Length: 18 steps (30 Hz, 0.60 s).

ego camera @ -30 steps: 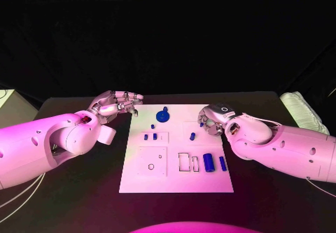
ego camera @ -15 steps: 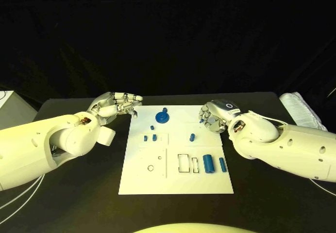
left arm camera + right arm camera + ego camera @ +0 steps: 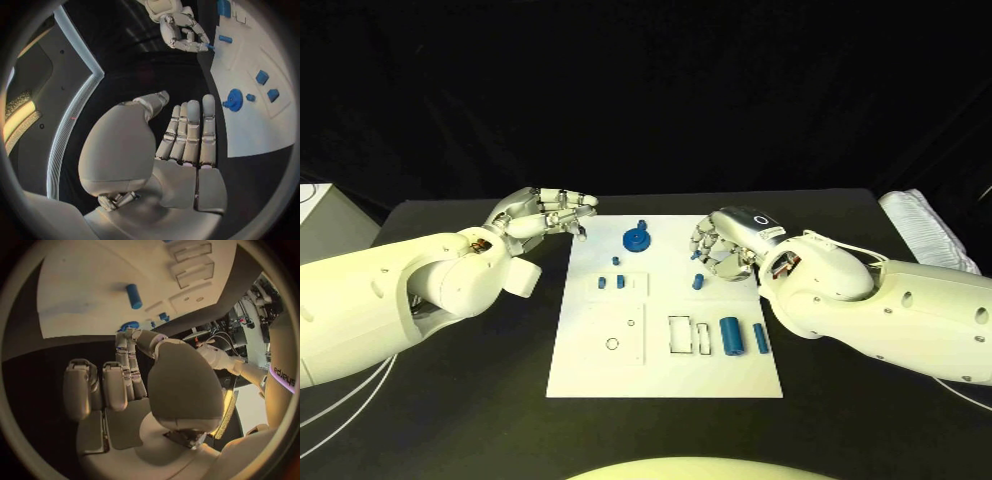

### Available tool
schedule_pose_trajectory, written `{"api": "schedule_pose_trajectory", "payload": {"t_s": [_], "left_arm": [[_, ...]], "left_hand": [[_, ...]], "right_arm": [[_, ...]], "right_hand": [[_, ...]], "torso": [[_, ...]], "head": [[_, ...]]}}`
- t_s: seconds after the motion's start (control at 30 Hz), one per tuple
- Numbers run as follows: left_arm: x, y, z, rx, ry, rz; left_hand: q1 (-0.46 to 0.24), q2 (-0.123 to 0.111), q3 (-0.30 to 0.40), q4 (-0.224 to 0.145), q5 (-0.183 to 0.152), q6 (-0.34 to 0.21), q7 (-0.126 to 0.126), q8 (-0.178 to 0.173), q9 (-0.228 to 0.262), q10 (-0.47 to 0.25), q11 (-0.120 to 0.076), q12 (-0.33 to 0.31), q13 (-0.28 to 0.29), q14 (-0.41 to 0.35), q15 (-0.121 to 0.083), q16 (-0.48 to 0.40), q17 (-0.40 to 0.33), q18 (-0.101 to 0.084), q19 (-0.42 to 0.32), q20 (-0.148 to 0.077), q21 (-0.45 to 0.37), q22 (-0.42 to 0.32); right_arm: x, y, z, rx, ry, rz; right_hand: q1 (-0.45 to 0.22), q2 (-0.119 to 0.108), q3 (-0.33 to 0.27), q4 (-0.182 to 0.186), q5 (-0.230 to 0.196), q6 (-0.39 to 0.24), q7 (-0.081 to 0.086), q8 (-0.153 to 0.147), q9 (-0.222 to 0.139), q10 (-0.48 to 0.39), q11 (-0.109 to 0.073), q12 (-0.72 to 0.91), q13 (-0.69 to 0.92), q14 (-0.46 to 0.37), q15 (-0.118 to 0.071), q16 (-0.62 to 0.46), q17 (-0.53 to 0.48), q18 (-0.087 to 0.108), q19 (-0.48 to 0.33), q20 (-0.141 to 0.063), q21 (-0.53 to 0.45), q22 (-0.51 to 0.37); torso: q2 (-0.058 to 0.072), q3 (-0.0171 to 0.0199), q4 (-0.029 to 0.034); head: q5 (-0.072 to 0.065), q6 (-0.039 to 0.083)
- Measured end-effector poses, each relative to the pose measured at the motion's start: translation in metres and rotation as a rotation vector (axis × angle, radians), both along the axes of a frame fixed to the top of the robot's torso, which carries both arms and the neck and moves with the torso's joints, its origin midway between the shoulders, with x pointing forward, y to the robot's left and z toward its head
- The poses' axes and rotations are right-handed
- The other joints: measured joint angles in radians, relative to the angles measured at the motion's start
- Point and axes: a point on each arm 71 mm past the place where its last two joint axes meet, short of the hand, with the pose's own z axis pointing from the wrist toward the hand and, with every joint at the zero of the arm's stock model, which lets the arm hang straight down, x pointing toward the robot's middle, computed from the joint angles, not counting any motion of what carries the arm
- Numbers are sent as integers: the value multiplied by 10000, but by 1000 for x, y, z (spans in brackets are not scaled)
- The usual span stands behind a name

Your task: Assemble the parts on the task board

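Two hands flank the task board [image 3: 661, 370], and only one is at work. Your right hand [image 3: 730, 245] hangs over the board's far right quarter. Its fingers are bunched, and a small blue part [image 3: 697, 254] shows at their tips, pinched there as far as the head view and the left wrist view allow you to tell. Your left hand [image 3: 542, 214] hovers just off the board's far left corner, fingers held out nearly straight together and nothing in them.

On the board:
- A blue wheel [image 3: 635, 241] sits near the far edge at the middle.
- A short peg [image 3: 697, 282] stands just nearer to you than the pinched part.
- A thick cylinder [image 3: 728, 335] and a slim bar [image 3: 760, 338] lie loose side by side at the near right.
- Two empty rectangular recesses [image 3: 678, 335] lie just left of them.

The step in hand looks like the carrying of one small part to its seat, with much of the assembly undone. Which socket it belongs to cannot be read from here.

The next move calls for you to bring the part squarely over its seat, keep it upright, and lower it without tilting. Watch the standing peg close by, since the knuckles could knock it. Let go only once the part is seated.
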Motion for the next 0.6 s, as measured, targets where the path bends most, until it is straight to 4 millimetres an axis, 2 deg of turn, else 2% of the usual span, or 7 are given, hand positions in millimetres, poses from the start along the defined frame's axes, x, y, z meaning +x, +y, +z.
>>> {"api": "schedule_pose_trajectory", "payload": {"t_s": [0.33, 0.6], "left_arm": [[0, -2, 0, -2, 40, -51], [-2, -4, 0, -21, 63, -130]], "left_hand": [[0, 0, 0, 0, 0, -34, -34, 0, 1, -36, 36, 0, 0, 0, 0, 1, -1, 0, -1, 0, 0, 0], [0, 0, 1, 0, 0, -34, -34, 0, 1, -36, 35, 0, -9, 0, 0, 1, -1, 0, -1, 0, 0, 1]], "right_arm": [[-22, 45, 0, 146, 384, 1170], [-34, 70, -13, 42, 783, 1763]], "right_hand": [[-40, 20, -26, 23, -1, 7, 12, -47, 14, -1, 1, 0, -8, 0, 0, 0, 0, 1, 0, 0, 0, 8], [-50, 29, -28, 21, -3, 2, 16, -7, 16, -1, 2, 0, -19, 0, 0, 0, -8, 1, 0, 0, -1, 7]], "torso": [[6, -10, 14], [9, -13, 12]], "head": [[227, -104], [365, -169]]}}
